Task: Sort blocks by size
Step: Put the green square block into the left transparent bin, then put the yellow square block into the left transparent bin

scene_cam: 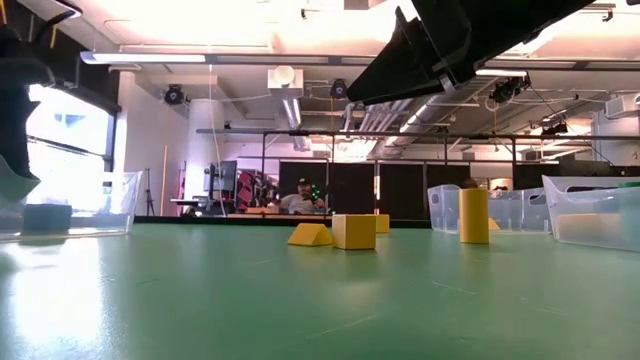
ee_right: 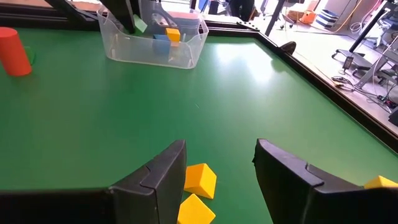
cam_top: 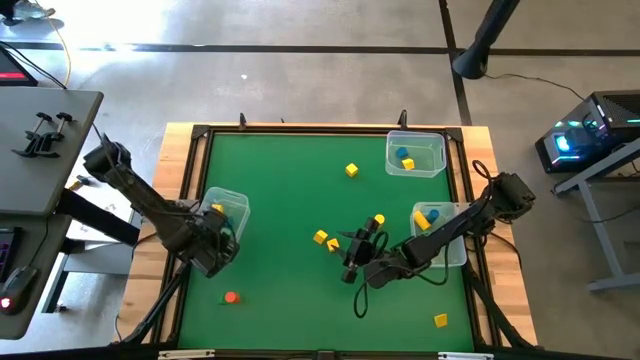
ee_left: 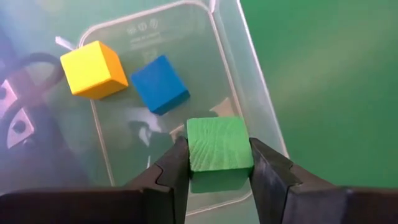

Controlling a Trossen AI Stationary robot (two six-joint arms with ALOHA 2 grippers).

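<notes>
My left gripper (ee_left: 219,154) is shut on a green cube (ee_left: 219,142) over the clear bin (ee_left: 249,106) at the table's left (cam_top: 238,208). A yellow cube (ee_left: 93,68) and a blue cube (ee_left: 160,84) lie on that bin's floor. My right gripper (ee_right: 217,158) is open and empty at mid-table (cam_top: 352,252), held well above the table near two small yellow blocks (ee_right: 199,179). A yellow cylinder (cam_top: 378,220) stands just beyond. An orange-red piece (cam_top: 231,297) stands near the front left. My left gripper pinches the green cube by two opposite side faces (ee_left: 191,155) between its two fingers (ee_left: 175,167). The fingers point down from above. The cube sits level with its top face showing, held above the bin's floor, where its shadow falls.
Two more clear bins stand at the right: one at the far right (cam_top: 415,153) with a blue and a yellow piece, one at the right edge (cam_top: 440,232) under my right arm. Loose yellow blocks lie at the far middle (cam_top: 351,170) and the near right (cam_top: 440,320).
</notes>
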